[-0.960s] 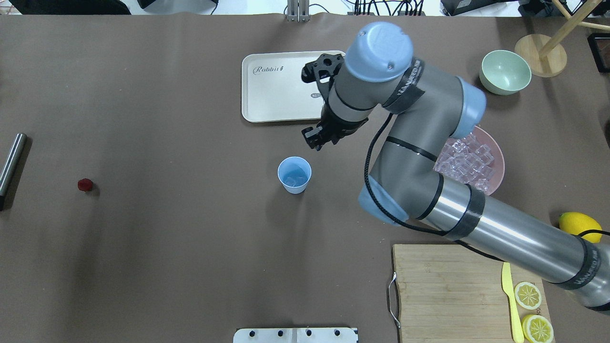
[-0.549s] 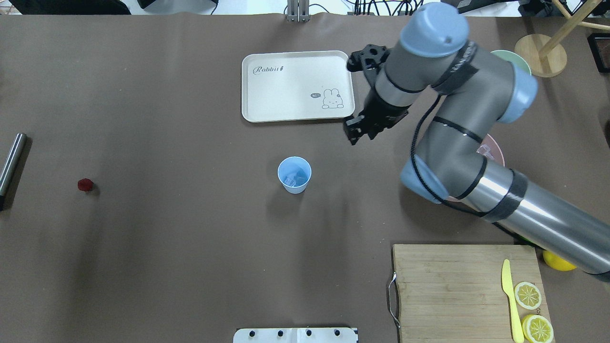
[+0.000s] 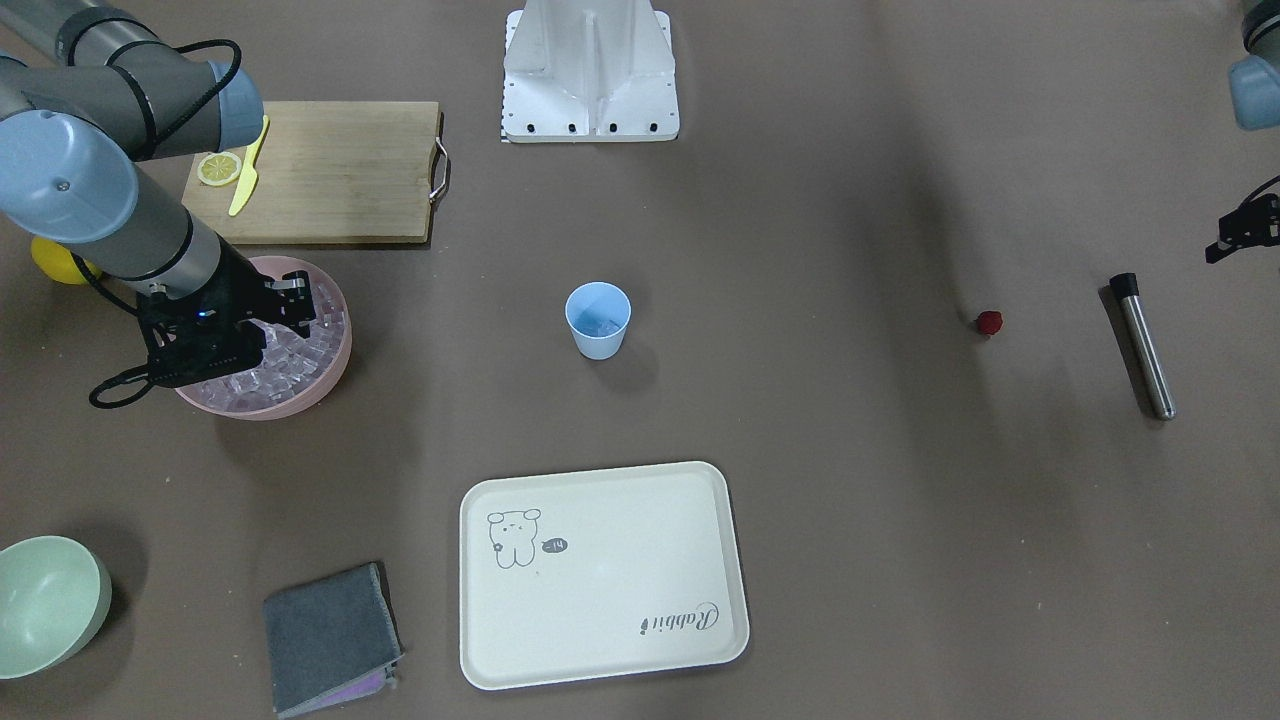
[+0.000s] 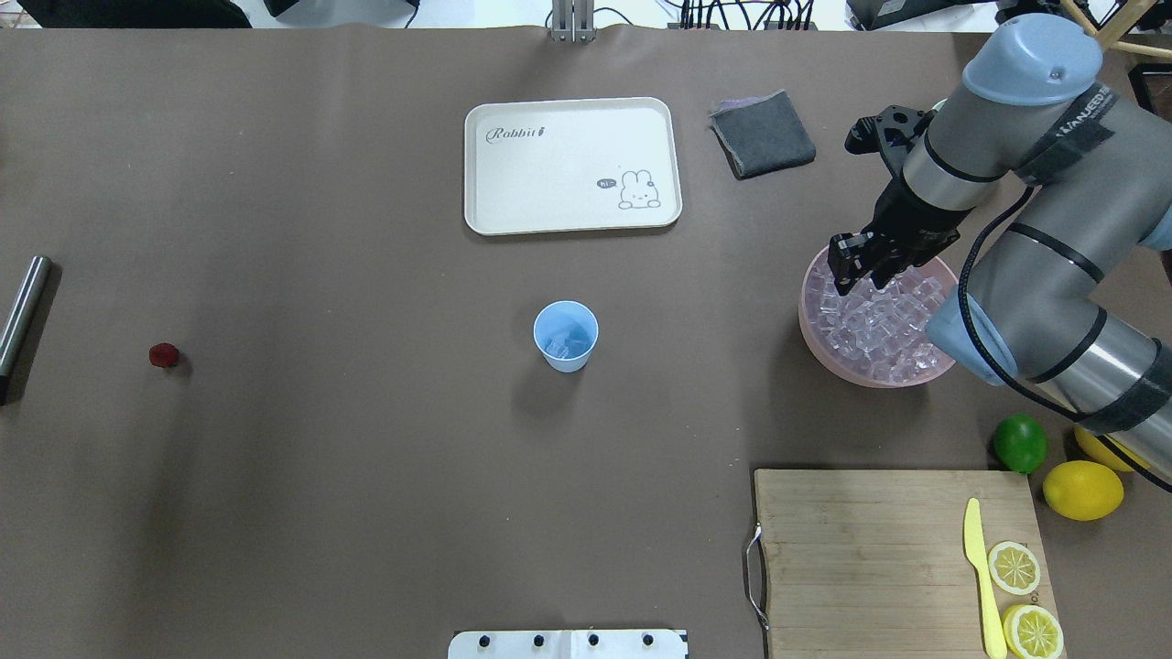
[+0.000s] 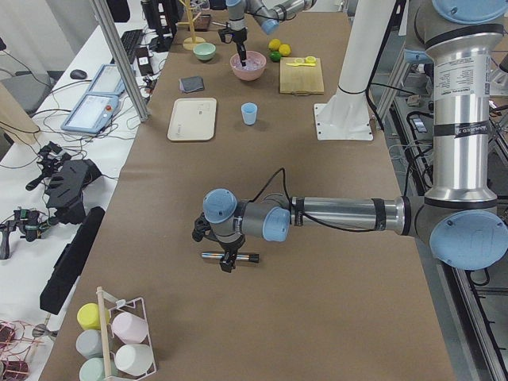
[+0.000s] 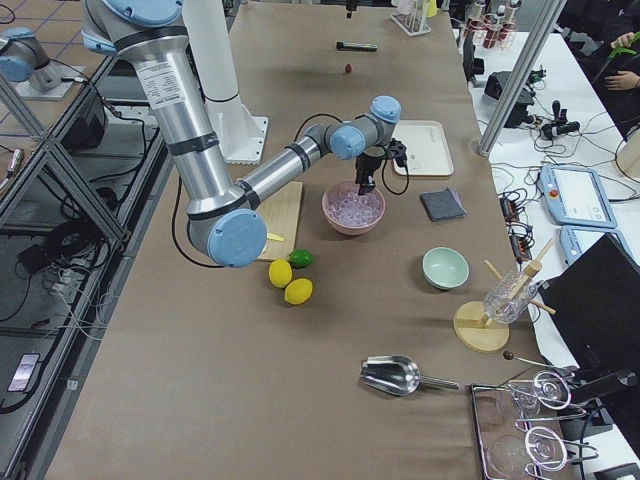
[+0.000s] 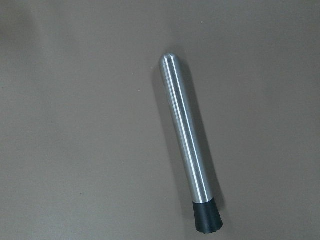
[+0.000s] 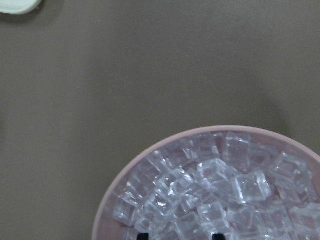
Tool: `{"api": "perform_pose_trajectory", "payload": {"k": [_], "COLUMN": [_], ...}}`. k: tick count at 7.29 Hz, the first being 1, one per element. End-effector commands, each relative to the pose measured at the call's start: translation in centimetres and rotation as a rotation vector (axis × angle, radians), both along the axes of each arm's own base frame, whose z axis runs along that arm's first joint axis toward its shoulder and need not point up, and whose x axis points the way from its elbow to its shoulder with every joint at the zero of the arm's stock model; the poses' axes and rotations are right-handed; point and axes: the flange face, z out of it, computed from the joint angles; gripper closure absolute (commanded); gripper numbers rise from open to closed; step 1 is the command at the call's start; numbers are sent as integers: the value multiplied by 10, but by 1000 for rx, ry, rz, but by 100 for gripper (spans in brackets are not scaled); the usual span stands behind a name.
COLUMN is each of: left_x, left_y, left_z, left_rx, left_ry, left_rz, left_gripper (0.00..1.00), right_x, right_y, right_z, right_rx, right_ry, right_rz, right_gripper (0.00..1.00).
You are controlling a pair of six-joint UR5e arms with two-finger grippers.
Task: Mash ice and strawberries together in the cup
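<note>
On the table (image 4: 366, 503), the right arm has swung away from the cup (image 4: 566, 336) to the pink bowl (image 4: 810, 320) well to its right. The right gripper (image 4: 865, 265) now hangs released, jaws apart, over the heaped ice (image 4: 884, 320), so another pick looks due. The cup seems to hold 1 or 2 cubes already. Far to its left, the left gripper (image 5: 225, 262) hovers over the muddler (image 4: 23, 307); it is empty, but I cannot tell whether it is open or closed. The strawberry (image 4: 164, 355) lies untouched nearby.

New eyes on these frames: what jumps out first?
The right gripper hangs open over the pink bowl heaped with ice, on the robot's right. Then the light-blue cup stands mid-table, with the tiny strawberry and a steel muddler far to the left.
</note>
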Motion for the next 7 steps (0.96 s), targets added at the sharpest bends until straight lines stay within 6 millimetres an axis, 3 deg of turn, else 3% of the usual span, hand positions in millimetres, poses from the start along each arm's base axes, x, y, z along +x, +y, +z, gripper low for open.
{"api": "perform_pose_trajectory", "payload": {"k": [1, 2, 4, 7], "left_x": [0, 0, 0, 0], "left_y": [0, -1, -3, -2], "left_z": [-1, 0, -1, 0], "left_rx": [1, 0, 1, 0], "left_ry": [0, 0, 0, 0], "left_rz": [0, 0, 0, 0], "left_gripper": [2, 2, 2, 2], "right_x": [3, -3, -16, -18], "right_y": [3, 8, 15, 28], "right_z": [6, 13, 22, 48], "right_rx": [-65, -79, -97, -123], "right_ry": [58, 71, 85, 100], "right_rz": [-2, -17, -38, -63], "right_gripper": [39, 28, 30, 36]}}
